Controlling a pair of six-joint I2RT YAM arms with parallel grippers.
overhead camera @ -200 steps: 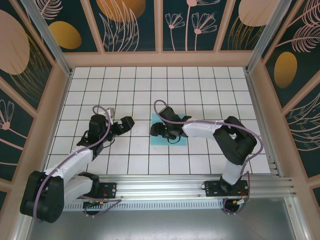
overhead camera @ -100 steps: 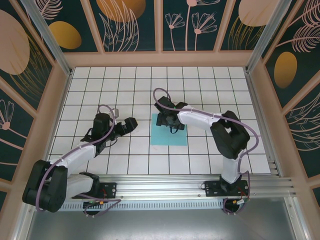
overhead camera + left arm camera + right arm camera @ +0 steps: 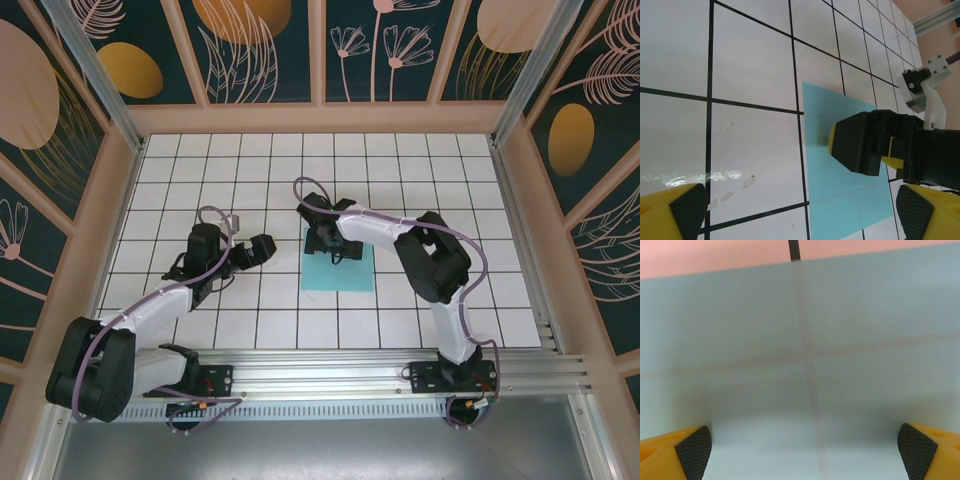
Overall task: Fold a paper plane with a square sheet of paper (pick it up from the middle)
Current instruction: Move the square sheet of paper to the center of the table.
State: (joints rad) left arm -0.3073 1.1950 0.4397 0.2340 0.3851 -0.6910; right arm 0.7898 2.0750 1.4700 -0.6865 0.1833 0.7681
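square sheet of paper (image 3: 345, 272): flat, middle of table (image 3: 400, 180) | right gripper (image 3: 324, 242): wide, empty, over sheet's far edge | left gripper (image 3: 256, 248): wide, empty, left of sheet

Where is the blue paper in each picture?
Top external: the square sheet of paper lies flat on the tiles at the centre, its far part under the right gripper.
Left wrist: right half, partly behind that black gripper.
Right wrist: straight ahead, tile lines showing through.
Shared landmark: the right gripper, open over the paper.
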